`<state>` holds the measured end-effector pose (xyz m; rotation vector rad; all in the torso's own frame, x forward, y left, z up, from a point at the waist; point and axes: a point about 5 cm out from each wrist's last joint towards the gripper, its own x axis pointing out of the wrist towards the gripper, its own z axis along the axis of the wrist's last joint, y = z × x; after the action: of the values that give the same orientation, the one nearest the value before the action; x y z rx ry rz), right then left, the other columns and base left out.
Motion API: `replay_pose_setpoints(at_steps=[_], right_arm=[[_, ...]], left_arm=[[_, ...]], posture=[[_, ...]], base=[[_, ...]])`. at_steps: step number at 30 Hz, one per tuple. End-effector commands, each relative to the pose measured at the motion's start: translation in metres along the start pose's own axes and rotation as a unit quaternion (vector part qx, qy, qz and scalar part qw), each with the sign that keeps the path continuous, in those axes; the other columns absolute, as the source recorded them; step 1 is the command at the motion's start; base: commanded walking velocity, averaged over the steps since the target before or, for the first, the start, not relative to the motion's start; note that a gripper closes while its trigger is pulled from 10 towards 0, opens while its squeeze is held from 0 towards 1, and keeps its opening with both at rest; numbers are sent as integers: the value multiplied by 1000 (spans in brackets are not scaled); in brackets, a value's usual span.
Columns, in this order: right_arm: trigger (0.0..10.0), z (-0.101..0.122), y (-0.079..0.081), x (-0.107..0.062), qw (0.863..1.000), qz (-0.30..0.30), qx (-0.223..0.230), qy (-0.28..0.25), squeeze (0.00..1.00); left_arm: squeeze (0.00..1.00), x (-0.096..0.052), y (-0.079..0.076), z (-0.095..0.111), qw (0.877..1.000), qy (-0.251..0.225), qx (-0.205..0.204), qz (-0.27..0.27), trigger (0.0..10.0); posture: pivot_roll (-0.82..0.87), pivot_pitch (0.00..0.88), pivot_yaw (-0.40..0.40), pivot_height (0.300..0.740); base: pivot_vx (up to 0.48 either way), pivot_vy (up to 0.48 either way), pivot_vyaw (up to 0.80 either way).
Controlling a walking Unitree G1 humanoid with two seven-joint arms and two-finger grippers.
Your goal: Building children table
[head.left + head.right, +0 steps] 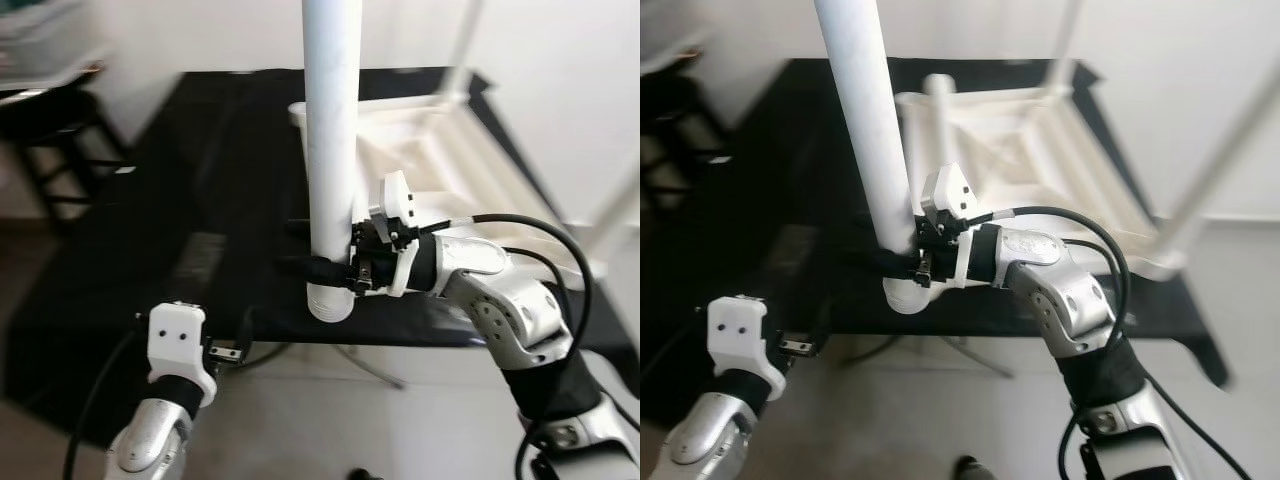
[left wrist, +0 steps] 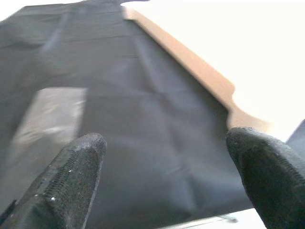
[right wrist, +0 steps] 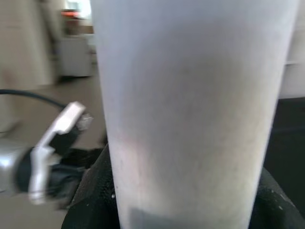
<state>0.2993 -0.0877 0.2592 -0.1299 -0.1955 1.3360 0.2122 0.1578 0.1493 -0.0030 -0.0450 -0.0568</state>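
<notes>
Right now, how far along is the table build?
Done: the white tabletop lies upside down on the black cloth, with legs already standing up from it. In hand: the right hand grips one more white leg upright. The left hand is open, low. Left: fitting that leg and one more, then flipping the table.

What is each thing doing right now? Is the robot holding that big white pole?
White table leg: upright, gripped near its lower end.
Right gripper: shut on the table leg.
Left gripper: open, holding nothing, over the black cloth.
White table frame: upside down on the cloth, other legs sticking up.
Black cloth: spread flat.
</notes>
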Motion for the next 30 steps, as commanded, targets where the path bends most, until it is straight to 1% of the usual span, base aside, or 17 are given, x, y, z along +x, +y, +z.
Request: replay_pose_setpoints(at_steps=[1, 8, 10, 11, 13, 14, 17, 19, 23, 24, 27, 30], right_arm=[[10000, 5, -3, 6, 1000, -10, -15, -11, 0], [10000, 6, 0, 11, 1000, -6, -18, -15, 0], [10000, 1, 0, 13, 1000, -15, -5, 2, 0], [10000, 1, 0, 13, 1000, -15, -5, 2, 0], [10000, 1, -3, 14, 999, -44, -4, -5, 0], [10000, 1, -3, 14, 999, -44, -4, -5, 0], [10000, -2, -4, 15, 999, -52, -15, 3, 0], [10000, 1, -3, 14, 999, -42, -18, -7, 0], [10000, 3, -4, 11, 999, -36, -25, -15, 0], [10000, 1, -7, 10, 999, -43, -25, 1, 0], [10000, 1, -3, 3, 999, -4, -43, 20, 0], [10000, 1, 6, -5, 997, 57, -33, 35, 0]], left_arm=[[0, -3, 4, 2, 1000, 1, 14, 6, 10000], [0, -3, 6, 4, 1000, -7, 5, 11, 10000], [0, -3, 7, 3, 1000, -5, 11, 13, 10000], [0, -3, 7, 3, 1000, -5, 11, 13, 10000], [0, -3, 7, 2, 1000, -5, 11, 14, 10000], [0, -3, 7, 2, 1000, -5, 11, 14, 10000], [0, -2, 6, 2, 1000, -6, 11, 13, 10000], [0, -2, 6, 2, 1000, -7, 11, 12, 10000], [0, -1, 6, 2, 1000, -7, 11, 11, 10000], [0, -1, 5, 2, 1000, -8, 2, 14, 10000], [0, -2, 6, 2, 1000, -7, -9, 20, 10000], [0, -3, 8, 0, 999, 5, -12, 34, 10000]], posture=[[-30, 195, 26, 740], [-31, 197, 26, 740], [-32, 195, 26, 740], [-32, 195, 26, 740], [-35, 192, 26, 740], [-35, 192, 26, 740], [-40, 187, 25, 740], [-42, 185, 24, 740], [-44, 181, 24, 740], [-43, 180, 22, 740], [-46, 180, 22, 740], [-47, 182, 22, 740]], base=[[0, 0, -431], [0, 0, -62], [396, 0, -400], [480, 0, -800], [480, 0, -800], [480, 0, -800], [425, 0, 0], [420, 0, 0], [420, 0, 800], [0, 0, 0], [0, 0, 0], [0, 0, 0]])
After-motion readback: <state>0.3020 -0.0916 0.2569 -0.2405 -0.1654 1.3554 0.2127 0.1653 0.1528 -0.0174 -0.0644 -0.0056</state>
